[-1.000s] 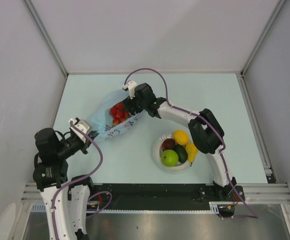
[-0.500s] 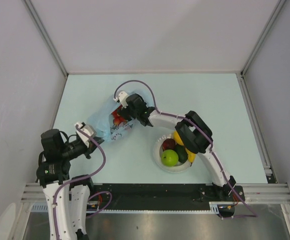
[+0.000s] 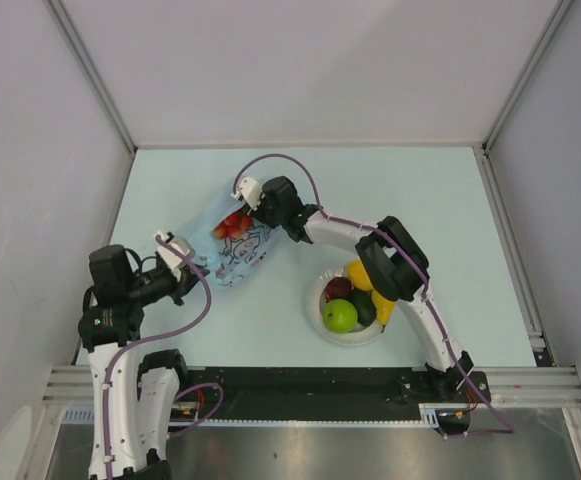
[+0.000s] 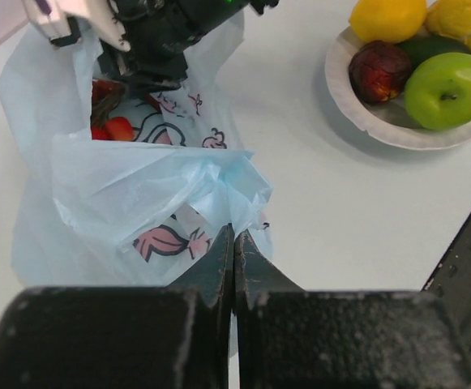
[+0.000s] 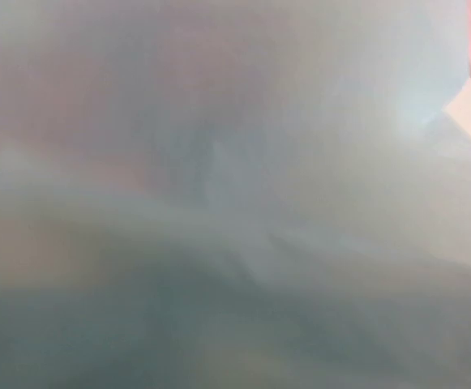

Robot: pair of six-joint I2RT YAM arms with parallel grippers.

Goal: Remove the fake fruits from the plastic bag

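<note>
The light-blue plastic bag [image 3: 232, 255] lies left of the middle of the table, its mouth toward the back. My left gripper [image 4: 233, 237] is shut on a bunched fold of the plastic bag [image 4: 138, 182] at its near corner. Red fruits [image 3: 233, 225] show inside the mouth, also in the left wrist view [image 4: 109, 128]. My right gripper [image 3: 254, 211] reaches into the mouth at the red fruits; its fingers are hidden by plastic. The right wrist view is only blurred film. Lemon [image 3: 360, 274], green apple [image 3: 340, 316], maroon fruit [image 3: 338, 288], avocado [image 3: 364, 306] and pear [image 3: 384, 306] lie outside the bag.
Those five fruits fill a round white plate [image 3: 315, 300] right of the bag, under the right arm's elbow. White walls with metal rails close the table on three sides. The black base rail runs along the near edge.
The right gripper went down into the bag's mouth over the red fruits. The left gripper moved down a little with the bag's corner.
</note>
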